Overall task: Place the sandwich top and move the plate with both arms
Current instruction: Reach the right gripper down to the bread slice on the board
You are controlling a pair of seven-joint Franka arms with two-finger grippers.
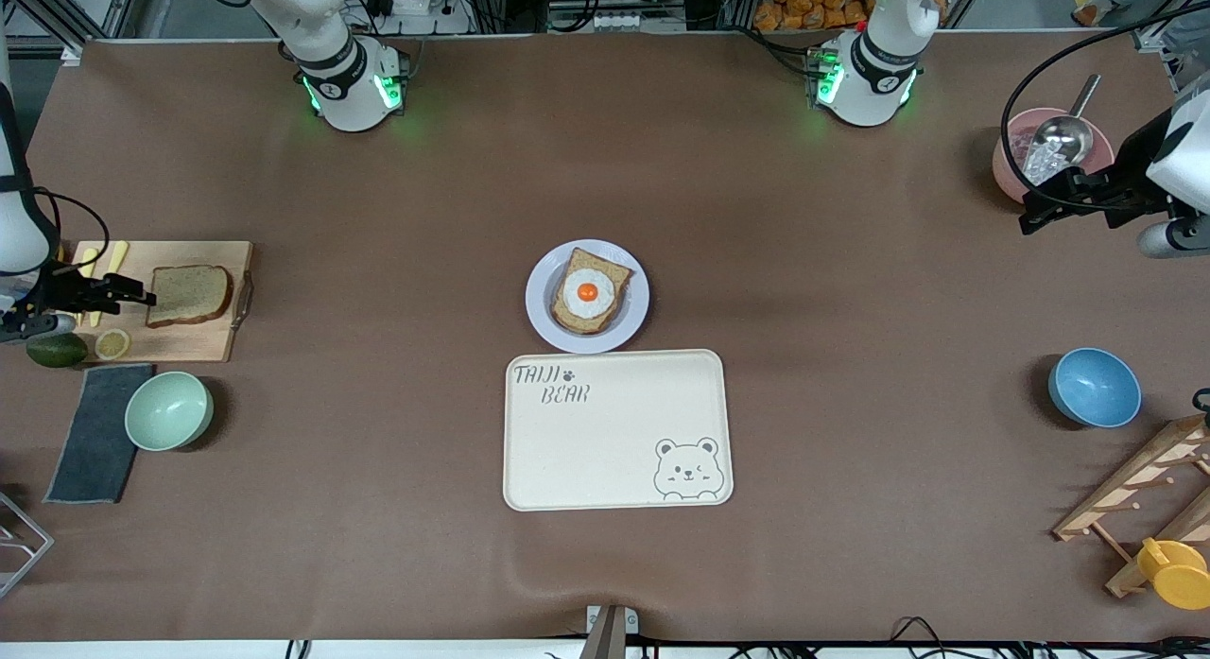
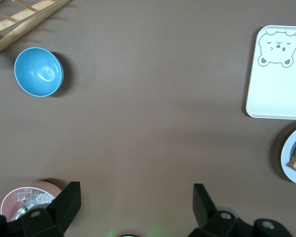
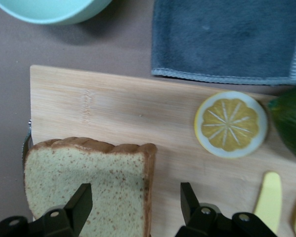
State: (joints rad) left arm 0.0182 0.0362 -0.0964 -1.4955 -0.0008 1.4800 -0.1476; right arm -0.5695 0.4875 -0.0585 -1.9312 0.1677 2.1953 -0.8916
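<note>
The sandwich top (image 1: 189, 294), a plain tan-brown bread slice with a darker crust and speckled crumb, lies flat on a pale wooden cutting board (image 1: 203, 342) at the right arm's end of the table. The right gripper (image 3: 135, 207) is over the slice's edge, one finger (image 3: 78, 206) above the crumb and the other just off the crust; the jaws are parted, and whether they touch the bread cannot be told. A round lemon slice (image 3: 231, 124) lies on the same board. The small round lavender-white plate (image 1: 544, 319) sits mid-table bearing an egg-topped bread slice (image 1: 589, 290), just beside a cream rectangular bear tray (image 1: 616, 430) lying nearer the front camera. The left gripper (image 2: 137, 202) waits, spread wide, over bare brown tablecloth (image 1: 851, 290) beside a pink bowl (image 2: 26, 196)
</note>
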